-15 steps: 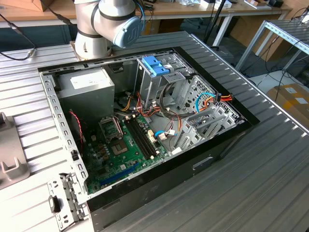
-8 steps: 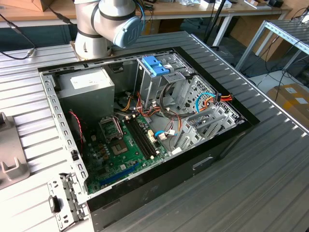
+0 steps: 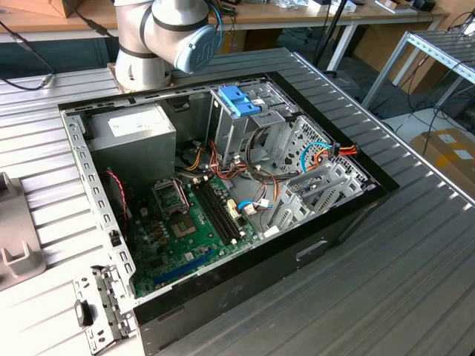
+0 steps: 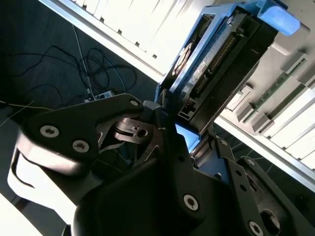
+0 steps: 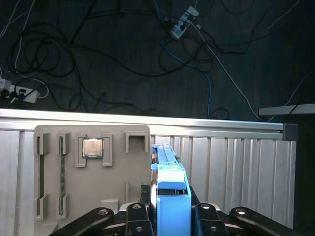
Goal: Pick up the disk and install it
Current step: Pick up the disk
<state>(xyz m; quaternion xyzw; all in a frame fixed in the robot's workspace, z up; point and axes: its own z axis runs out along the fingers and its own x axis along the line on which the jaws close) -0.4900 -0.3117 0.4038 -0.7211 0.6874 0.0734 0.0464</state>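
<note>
In both wrist views my gripper (image 5: 170, 212) (image 4: 183, 132) is shut on the disk. In the first wrist view the disk (image 5: 170, 184) shows edge-on, its blue side rail between the two black fingers (image 5: 203, 214). In the second wrist view the disk (image 4: 224, 59) is a dark flat body with blue rails and a connector edge, tilted, gripped at one end. It hangs over the slatted metal table beside a grey parts tray (image 5: 128, 169). The arm's base (image 3: 159, 37) stands behind the open computer case (image 3: 223, 185) in the exterior view.
The case holds a grey power supply (image 3: 137, 127), a motherboard (image 3: 189, 222), loose cables and a metal drive cage with a blue latch (image 3: 237, 100). The grey tray carries a processor (image 5: 92, 147) and a memory stick (image 5: 62, 172). Beyond the table edge (image 5: 147, 120) cables lie on the dark floor.
</note>
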